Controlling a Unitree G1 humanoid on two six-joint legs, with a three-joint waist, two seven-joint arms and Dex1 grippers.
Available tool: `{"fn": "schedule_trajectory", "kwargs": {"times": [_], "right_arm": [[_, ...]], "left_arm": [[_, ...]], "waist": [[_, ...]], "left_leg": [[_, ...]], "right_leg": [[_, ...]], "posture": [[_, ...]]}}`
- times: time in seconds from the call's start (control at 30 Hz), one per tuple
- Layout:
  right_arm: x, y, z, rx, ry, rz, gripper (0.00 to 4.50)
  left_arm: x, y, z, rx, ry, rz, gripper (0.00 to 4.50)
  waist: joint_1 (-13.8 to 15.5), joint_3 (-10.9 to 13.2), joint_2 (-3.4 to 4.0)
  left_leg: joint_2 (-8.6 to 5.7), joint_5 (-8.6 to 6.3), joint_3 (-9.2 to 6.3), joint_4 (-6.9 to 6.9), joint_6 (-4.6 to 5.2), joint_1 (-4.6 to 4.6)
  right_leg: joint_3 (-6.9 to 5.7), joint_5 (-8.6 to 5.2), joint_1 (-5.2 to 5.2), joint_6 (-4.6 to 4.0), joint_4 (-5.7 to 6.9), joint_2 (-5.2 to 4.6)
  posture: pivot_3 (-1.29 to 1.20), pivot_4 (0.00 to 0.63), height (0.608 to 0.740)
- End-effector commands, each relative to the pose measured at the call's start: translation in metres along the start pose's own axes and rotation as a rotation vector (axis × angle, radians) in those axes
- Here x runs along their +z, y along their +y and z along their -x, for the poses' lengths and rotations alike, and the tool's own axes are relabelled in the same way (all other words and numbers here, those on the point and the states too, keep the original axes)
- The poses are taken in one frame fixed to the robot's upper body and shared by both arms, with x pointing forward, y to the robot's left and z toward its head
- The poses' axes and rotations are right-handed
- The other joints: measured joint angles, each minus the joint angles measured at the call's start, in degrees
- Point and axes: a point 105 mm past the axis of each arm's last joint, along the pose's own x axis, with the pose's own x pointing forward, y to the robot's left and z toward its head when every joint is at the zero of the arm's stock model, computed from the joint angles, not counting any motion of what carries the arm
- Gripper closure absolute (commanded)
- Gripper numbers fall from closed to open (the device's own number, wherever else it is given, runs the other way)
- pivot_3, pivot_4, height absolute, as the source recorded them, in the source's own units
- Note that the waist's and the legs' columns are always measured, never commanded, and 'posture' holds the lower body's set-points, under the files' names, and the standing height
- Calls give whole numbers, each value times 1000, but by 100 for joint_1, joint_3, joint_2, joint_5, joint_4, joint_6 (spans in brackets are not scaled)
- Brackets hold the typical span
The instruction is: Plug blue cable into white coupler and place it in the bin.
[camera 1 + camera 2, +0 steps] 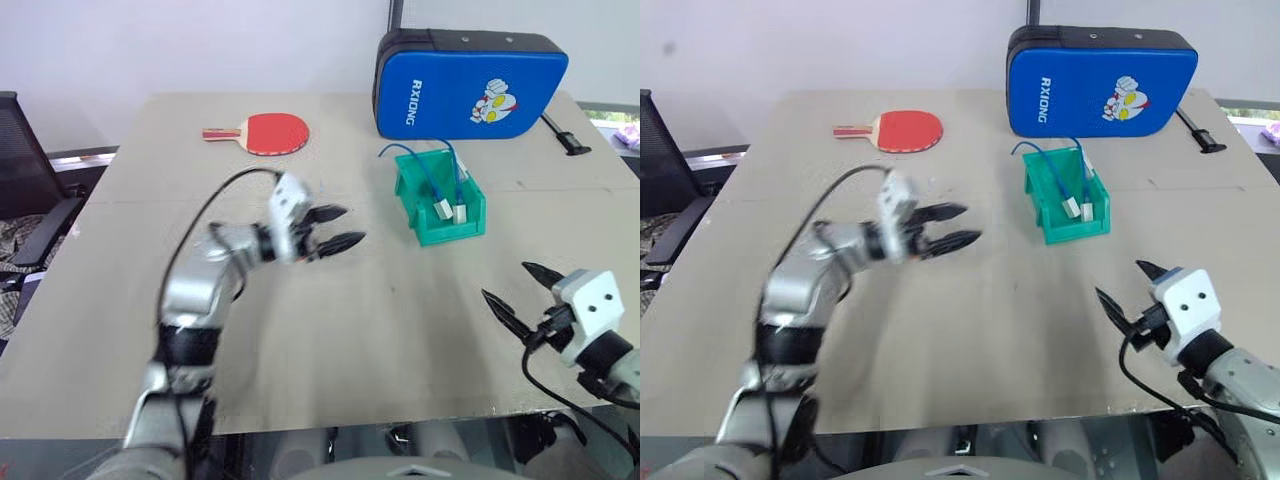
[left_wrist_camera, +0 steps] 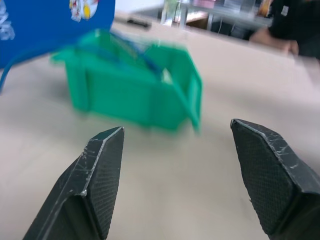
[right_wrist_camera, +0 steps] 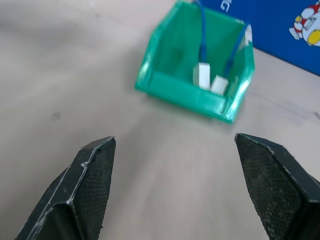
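Note:
The green bin (image 1: 450, 232) stands on the table right of centre, in front of the blue case. Inside it lies the blue cable (image 1: 432, 175), looping over the back rim. Two white coupler blocks (image 1: 443, 208) sit side by side at the cable's ends near the low front lip. My left gripper (image 1: 352, 225) hovers open and empty to the left of the bin, pointing at it. My right gripper (image 1: 504, 280) is open and empty near the table's front right, well short of the bin. The right wrist view shows the bin (image 3: 185, 95) and the couplers (image 3: 203, 76) ahead.
A blue padded case (image 1: 470, 85) stands just behind the bin. A red table tennis paddle (image 1: 272, 132) lies at the back left. A black tool (image 1: 568, 138) lies at the back right. A dark chair (image 1: 25, 180) stands off the table's left side.

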Motion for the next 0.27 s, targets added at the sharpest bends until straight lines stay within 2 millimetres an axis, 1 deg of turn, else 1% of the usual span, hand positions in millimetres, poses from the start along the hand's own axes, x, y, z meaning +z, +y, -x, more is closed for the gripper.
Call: {"fn": "schedule_trajectory", "kwargs": {"times": [0.03, 0.1, 0.17, 0.27], "right_arm": [[0, -9, 14, 25, -6, 61, 756], [-8, -16, 20, 27, 20, 53, 756], [-14, -21, 24, 35, 41, 51, 756], [-18, -26, 26, 52, 55, 52, 756]], "left_arm": [[4, -12, 29, 38, -14, -29, 1034], [-9, -19, 49, 76, 30, -1, 1034], [-19, -26, 64, 100, 57, 33, 1034], [-25, -37, 75, 110, 70, 69, 1034]], "waist": [[39, 1, -2], [32, 1, -4], [38, 0, -4], [33, 0, -4]], "left_leg": [[0, 0, 4, 1, 0, 1], [-2, 0, 6, 7, 0, 1], [-2, 0, 10, 6, 0, 10], [1, 0, 26, 3, -1, 25]], "right_leg": [[1, 0, 2, 0, 0, -2], [1, 0, 2, 0, 0, -7], [1, 0, 10, -1, 2, -10], [7, 0, 13, -1, 6, -12]], "posture": [[0, 150, 731], [0, 150, 731], [0, 150, 731], [0, 150, 731]]}}
